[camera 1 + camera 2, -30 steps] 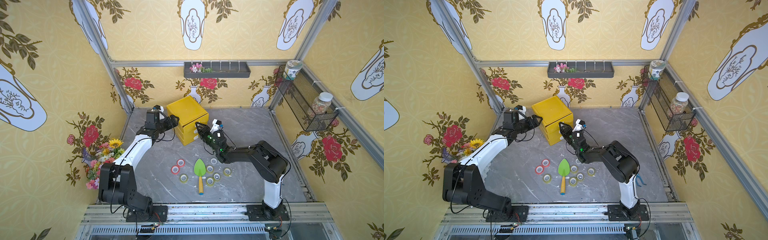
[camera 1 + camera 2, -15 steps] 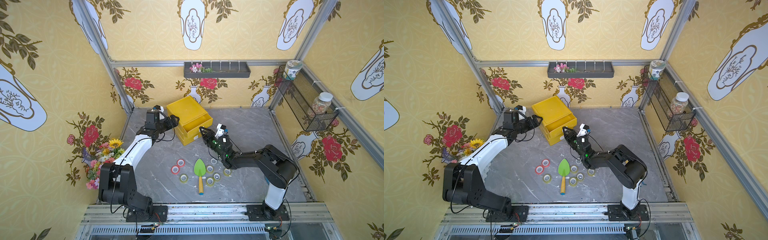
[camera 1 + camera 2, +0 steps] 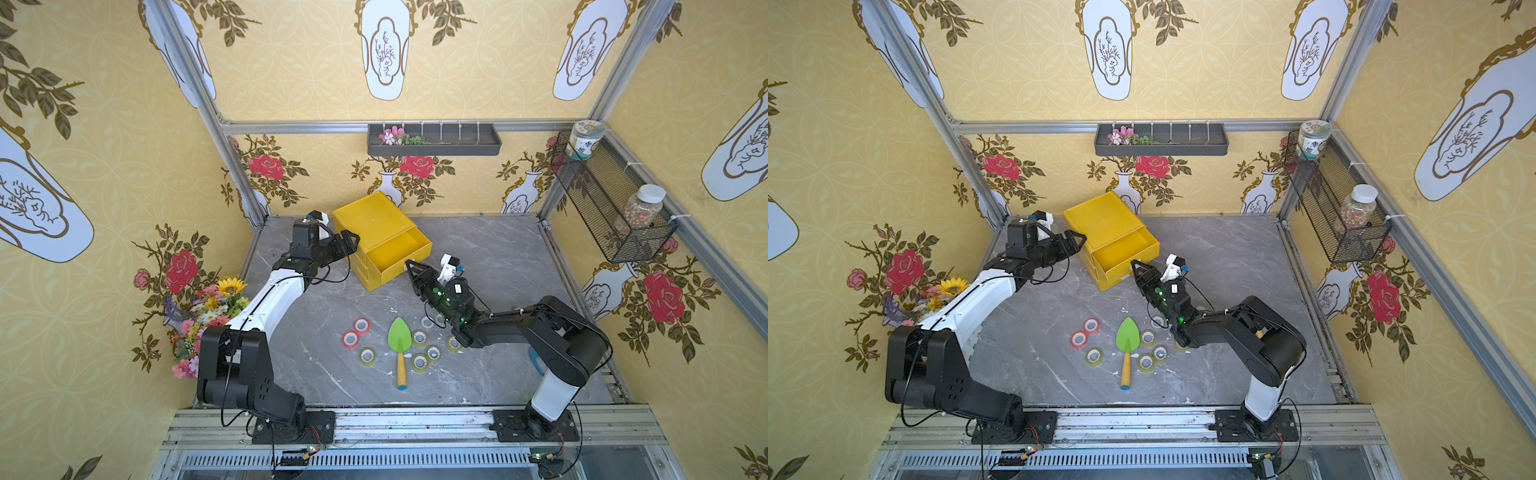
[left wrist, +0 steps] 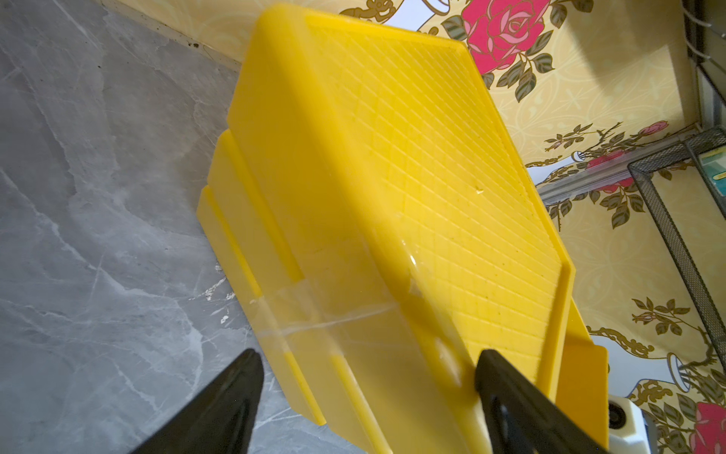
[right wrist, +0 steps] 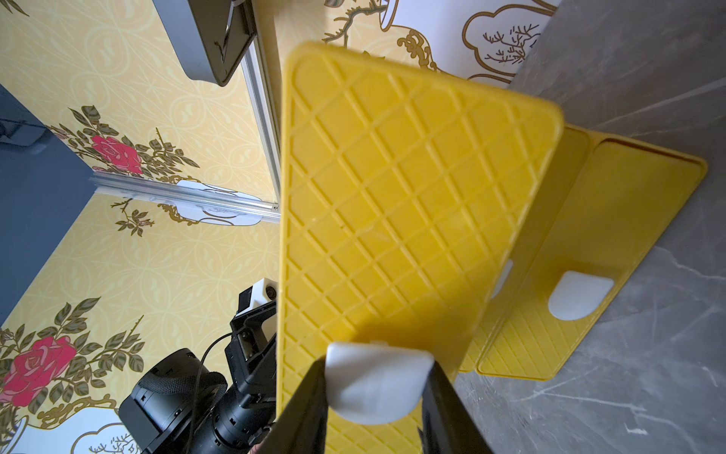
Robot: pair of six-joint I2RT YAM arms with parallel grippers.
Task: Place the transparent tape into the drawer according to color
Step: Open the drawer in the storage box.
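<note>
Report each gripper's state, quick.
Left gripper: open, jaws wide at the yellow cabinet side.
Right gripper: shut on the white handle of the pulled-out top drawer.

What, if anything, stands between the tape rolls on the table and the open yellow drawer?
The right gripper, shut on the white handle of the drawer, sits at its front, and its arm hangs over some pale rolls beside the green trowel. Only bare table lies between the red rolls and the drawer.
</note>
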